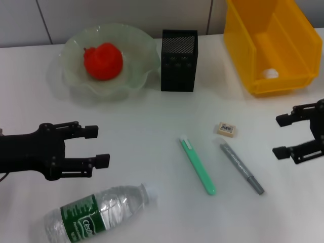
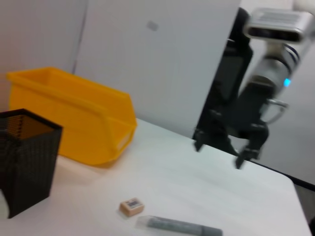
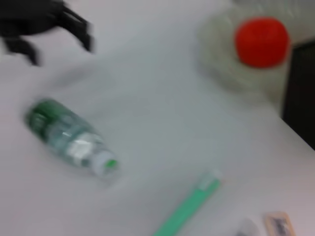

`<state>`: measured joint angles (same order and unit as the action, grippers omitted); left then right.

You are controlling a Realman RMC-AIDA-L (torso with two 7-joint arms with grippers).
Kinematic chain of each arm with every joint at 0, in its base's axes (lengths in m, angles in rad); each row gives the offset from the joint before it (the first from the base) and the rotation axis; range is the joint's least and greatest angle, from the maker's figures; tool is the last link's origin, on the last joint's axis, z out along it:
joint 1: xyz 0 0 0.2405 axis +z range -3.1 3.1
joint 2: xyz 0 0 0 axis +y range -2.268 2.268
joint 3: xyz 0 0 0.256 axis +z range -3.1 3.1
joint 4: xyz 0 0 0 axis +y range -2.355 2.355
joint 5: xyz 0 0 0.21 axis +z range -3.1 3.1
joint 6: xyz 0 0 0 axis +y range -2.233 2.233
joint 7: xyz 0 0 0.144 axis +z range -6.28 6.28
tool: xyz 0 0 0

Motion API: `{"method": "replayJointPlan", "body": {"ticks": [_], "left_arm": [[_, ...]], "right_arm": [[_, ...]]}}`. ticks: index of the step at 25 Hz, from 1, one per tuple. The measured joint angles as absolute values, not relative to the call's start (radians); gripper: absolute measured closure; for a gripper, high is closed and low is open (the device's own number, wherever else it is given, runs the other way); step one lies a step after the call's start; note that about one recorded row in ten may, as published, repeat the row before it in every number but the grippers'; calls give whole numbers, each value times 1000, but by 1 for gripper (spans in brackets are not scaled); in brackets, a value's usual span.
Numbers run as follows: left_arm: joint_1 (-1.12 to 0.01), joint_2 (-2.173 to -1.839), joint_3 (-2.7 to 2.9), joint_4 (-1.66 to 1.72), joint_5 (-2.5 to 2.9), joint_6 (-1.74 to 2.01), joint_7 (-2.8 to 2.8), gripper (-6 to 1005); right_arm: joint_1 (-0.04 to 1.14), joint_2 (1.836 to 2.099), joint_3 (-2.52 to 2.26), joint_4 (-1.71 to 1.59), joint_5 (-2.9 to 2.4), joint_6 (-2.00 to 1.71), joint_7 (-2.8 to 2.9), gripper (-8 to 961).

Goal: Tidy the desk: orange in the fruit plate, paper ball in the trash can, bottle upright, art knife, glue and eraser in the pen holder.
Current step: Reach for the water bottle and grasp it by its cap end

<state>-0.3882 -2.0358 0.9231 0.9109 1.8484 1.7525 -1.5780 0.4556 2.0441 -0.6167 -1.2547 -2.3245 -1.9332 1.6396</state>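
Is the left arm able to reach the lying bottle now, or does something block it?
Probably yes. The left gripper is open beside and just behind the bottle, which lies on its side on the table with nothing between them.

White tabletop (image 1: pixel 152 116); pale, possibly tiled wall (image 1: pixel 101 15) behind it.

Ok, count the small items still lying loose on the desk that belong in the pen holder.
3: the eraser nearest the pen holder, the grey glue stick just in front of it, and the green art knife to the robot's left of the glue.
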Motion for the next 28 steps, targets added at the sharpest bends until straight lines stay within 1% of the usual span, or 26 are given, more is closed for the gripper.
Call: {"method": "replayJointPlan", "body": {"ticks": [1, 2, 6, 10, 11, 20, 24, 28], "left_arm": [[-389, -2034, 923, 915, 1853, 1744, -1584, 267], [-389, -2034, 923, 915, 1853, 1744, -1584, 268], [-399, -2037, 924, 976, 1925, 1712, -1659, 271], [-422, -2064, 956, 1100, 2044, 1700, -1794, 273], [-429, -2066, 982, 1129, 2069, 1697, -1833, 274], [-484, -2070, 1367, 1467, 2320, 1644, -2258, 279], [-526, -2072, 1554, 1541, 2417, 1645, -2440, 282], [-537, -2074, 1697, 1614, 2475, 1635, -2595, 284]], "right_arm": [[435, 2015, -576, -1140, -2255, -1957, 1545, 114], [435, 2015, -576, -1140, -2255, -1957, 1545, 114], [392, 1945, -537, -932, -2178, -1994, 1393, 115], [351, 1946, -535, -931, -2182, -1972, 1358, 115], [342, 1947, -535, -936, -2182, -1971, 1354, 115], [312, 1939, -488, -942, -2232, -1993, 1355, 116], [304, 1938, -481, -955, -2234, -1995, 1351, 117], [304, 1938, -486, -959, -2249, -2000, 1349, 117]]}}
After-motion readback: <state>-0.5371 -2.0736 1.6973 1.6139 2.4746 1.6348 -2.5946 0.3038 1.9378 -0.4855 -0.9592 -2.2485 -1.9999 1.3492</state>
